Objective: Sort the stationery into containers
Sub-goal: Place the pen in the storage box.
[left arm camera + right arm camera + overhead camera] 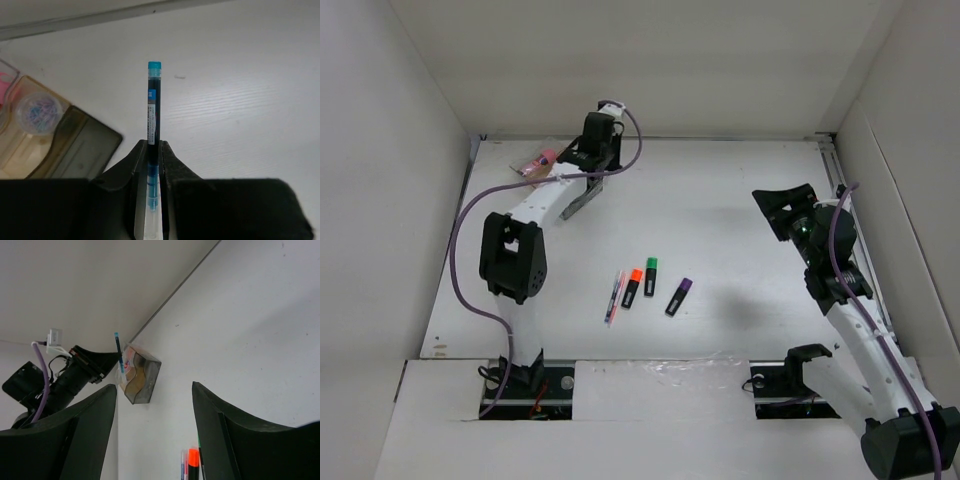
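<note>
While it is clamped, the pen point(153, 107) looks teal-capped.

Box point(533, 168) far-left; highlighters point(650, 278) mid-table

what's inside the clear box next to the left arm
In the left wrist view the clear box holds a small round tub of pastel bits, and something pink in the next compartment. The rest runs off frame or behind the left tool.

No legible text anywhere. Only fine print along the pen point(151, 107), too small and blurred to read.
</note>
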Controlling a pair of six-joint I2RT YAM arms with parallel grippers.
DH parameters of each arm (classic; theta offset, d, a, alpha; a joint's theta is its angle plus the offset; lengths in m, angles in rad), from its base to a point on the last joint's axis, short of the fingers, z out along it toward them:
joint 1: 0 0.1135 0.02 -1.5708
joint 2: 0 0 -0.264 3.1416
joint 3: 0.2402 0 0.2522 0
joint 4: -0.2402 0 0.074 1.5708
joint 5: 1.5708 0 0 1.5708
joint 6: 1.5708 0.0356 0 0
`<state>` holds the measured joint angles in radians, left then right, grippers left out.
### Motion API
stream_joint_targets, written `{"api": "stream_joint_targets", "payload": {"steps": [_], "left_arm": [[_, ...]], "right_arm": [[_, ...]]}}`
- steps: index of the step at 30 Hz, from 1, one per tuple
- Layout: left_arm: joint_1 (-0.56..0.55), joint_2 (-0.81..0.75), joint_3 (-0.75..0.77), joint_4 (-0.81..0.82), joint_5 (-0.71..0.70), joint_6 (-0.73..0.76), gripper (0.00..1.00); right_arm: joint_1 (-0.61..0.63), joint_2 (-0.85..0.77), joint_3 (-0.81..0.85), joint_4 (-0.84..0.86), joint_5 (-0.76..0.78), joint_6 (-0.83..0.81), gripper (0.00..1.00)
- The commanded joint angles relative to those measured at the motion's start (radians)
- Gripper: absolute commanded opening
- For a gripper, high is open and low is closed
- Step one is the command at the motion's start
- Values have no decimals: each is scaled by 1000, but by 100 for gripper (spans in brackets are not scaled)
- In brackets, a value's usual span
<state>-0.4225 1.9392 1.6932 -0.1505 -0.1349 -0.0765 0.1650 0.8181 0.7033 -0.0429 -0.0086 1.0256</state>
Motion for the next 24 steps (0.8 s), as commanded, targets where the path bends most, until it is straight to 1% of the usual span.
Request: {"api": "stream_joint_targets", "payload": {"steps": [1, 3, 6, 8, 9, 11, 13, 16, 19, 21, 24], "left_arm": [[114, -2, 36, -83, 112, 107, 4], [168, -2, -1, -92, 138, 119, 3], [203, -15, -68, -81, 138, 142, 3], [228, -25, -78, -72, 138, 142, 3], [228, -25, -89, -58, 138, 142, 3], [228, -11, -76, -58, 149, 165, 0], [228, 33, -29, -93, 135, 175, 0], [228, 70, -6, -103, 126, 185, 0], [228, 79, -15, -103, 126, 185, 0], [228, 79, -27, -92, 101, 195, 0], [228, 70, -47, -72, 101, 195, 1]], "right_arm": [[5, -10, -7, 58, 7, 7, 68], [5, -10, -7, 58, -5, 7, 68], [14, -19, -7, 58, 4, 7, 68], [14, -19, -7, 58, 4, 7, 68], [14, -10, -7, 58, 4, 7, 68], [14, -10, -7, 58, -10, 7, 68], [14, -10, -7, 58, 1, 7, 68], [14, -10, -7, 58, 1, 7, 68], [14, -10, -7, 58, 1, 7, 68], [14, -10, -7, 58, 15, 7, 68], [14, -10, -7, 58, -5, 7, 68]]}}
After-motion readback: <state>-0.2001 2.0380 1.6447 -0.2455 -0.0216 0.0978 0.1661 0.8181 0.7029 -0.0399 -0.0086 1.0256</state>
